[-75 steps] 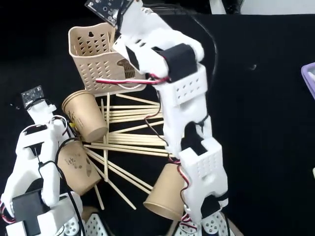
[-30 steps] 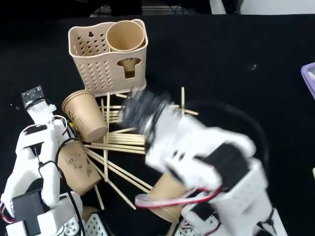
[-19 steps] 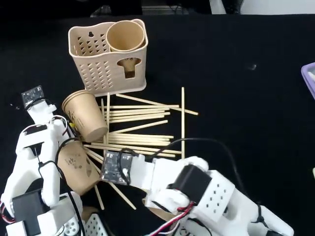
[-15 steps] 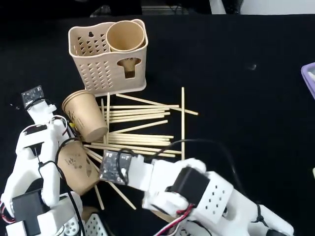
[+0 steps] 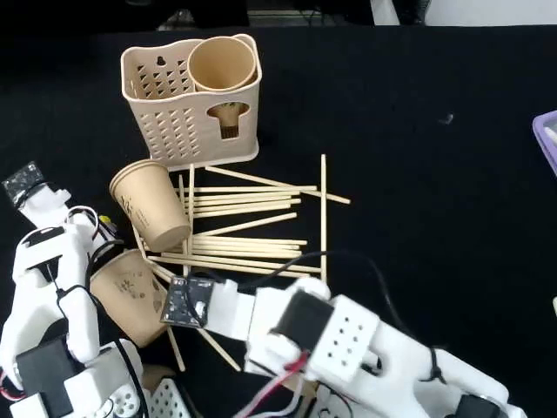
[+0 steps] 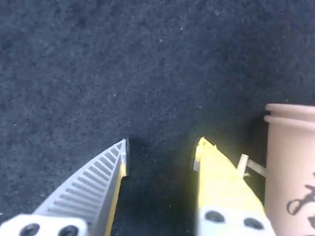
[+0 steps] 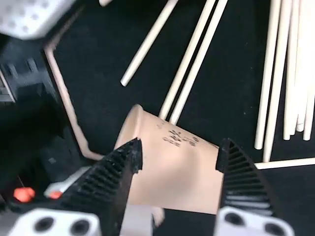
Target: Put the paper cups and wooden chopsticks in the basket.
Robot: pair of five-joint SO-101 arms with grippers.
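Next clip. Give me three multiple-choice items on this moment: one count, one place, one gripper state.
1. How many paper cups stand in the basket?
A. none
B. one
C. three

2. Where do the wooden chopsticks lie?
A. inside the basket
B. on the black table
C. standing in a cup

3. How is the right gripper?
A. shut on a chopstick
B. shut on the basket rim
C. open over a lying cup

Answers:
1 B: a single upright cup sits in one corner of the basket.
2 B: they are spread out flat beside the basket.
3 C: the right wrist view shows its fingers apart with the cup between them.
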